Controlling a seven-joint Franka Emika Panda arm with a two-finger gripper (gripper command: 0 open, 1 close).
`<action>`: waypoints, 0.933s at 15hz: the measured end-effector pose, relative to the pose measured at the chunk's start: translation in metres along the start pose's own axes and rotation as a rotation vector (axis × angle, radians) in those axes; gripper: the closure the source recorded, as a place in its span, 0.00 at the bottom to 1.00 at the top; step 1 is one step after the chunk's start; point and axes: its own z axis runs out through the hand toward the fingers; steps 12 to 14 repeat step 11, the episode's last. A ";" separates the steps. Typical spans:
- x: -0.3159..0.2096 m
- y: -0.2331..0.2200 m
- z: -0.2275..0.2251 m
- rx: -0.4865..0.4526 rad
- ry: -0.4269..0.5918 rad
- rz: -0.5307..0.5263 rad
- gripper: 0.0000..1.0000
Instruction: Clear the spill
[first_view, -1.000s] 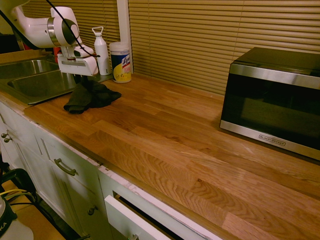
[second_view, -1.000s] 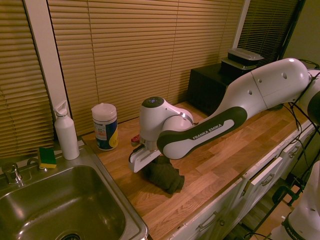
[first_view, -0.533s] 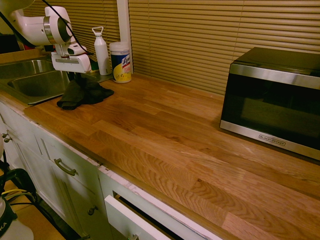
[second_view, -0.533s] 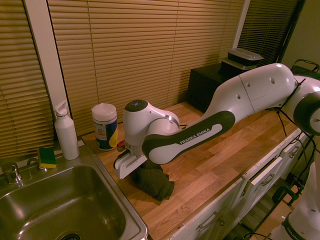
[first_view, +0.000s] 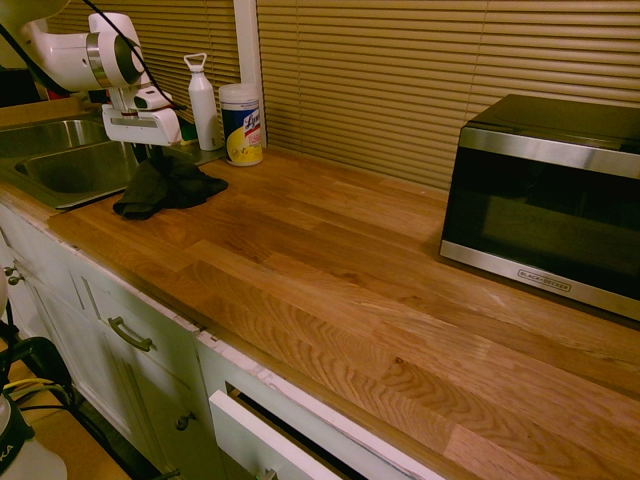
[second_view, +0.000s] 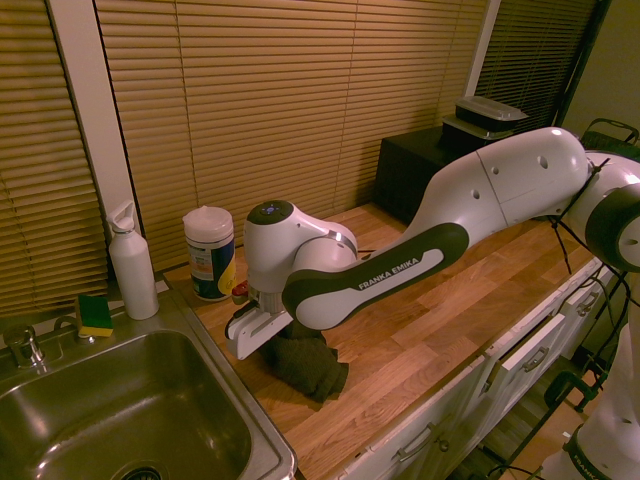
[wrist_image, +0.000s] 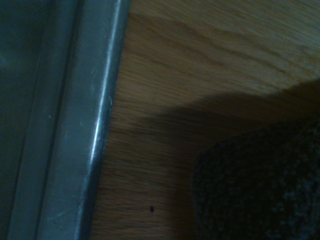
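Satin-sheened wood-plank counter (first_view: 330, 270), brushed-metal sink (second_view: 110, 420), matt nubbly dark cloth (second_view: 305, 365), glossy black-and-steel microwave (first_view: 550, 205).

light: dim, warm yellow | wrist view: soft, shadowed | edges: bowed

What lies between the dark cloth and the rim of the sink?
Only bare wood of the countertop separates the cloth from the sink rim, as the wrist view shows.

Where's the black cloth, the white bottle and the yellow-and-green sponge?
black cloth (first_view: 165, 187), first exterior view: middle of the crumpled fabric on the wood.
white bottle (second_view: 133, 272), second exterior view: middle of its body.
sponge (second_view: 95, 313), second exterior view: its yellow front face, beside the sink.
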 end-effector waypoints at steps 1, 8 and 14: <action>0.000 -0.001 -0.001 0.003 0.001 0.002 0.00; 0.002 -0.001 -0.047 0.045 0.042 0.016 0.00; 0.001 0.003 -0.067 0.055 0.061 0.020 0.00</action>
